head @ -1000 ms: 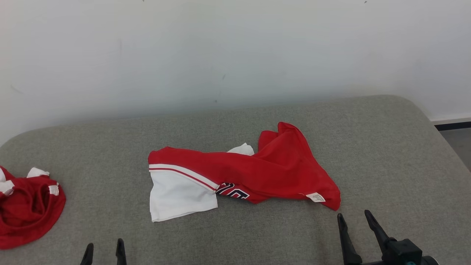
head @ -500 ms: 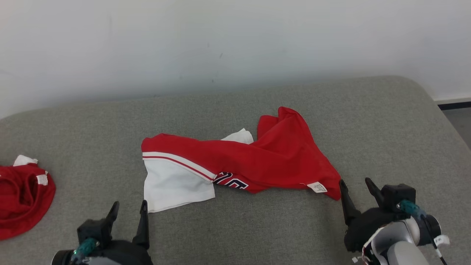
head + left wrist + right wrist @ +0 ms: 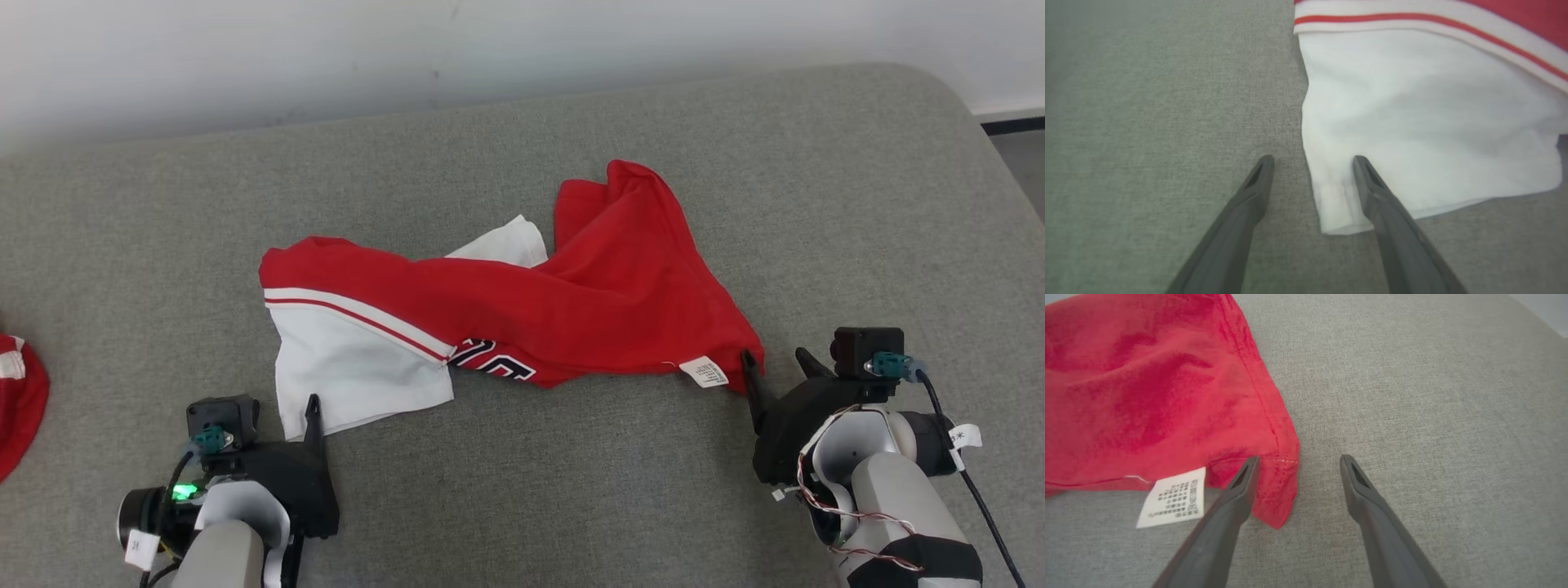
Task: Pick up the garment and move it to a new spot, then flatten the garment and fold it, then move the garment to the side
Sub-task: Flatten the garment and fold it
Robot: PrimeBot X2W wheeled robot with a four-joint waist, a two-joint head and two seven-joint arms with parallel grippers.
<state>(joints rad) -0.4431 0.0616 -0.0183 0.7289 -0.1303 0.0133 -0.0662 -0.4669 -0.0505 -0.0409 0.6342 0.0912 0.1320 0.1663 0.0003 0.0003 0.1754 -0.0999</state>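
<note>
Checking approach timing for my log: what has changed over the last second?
Both arms reached forward: the left gripper now straddles the white corner of the garment, the right gripper its red corner beside the label. Both are open; nothing is held. The head camera tilted down. The garment lies as before, as does the other red garment at the left.

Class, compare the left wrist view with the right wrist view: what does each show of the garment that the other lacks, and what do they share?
Left wrist view: a white panel under a red-and-white striped band, with the open left gripper straddling the panel's corner edge. Right wrist view: the red hem corner and a white care label, with the open right gripper straddling that corner. Shared: one garment lying on the grey padded surface, nothing gripped.
</note>
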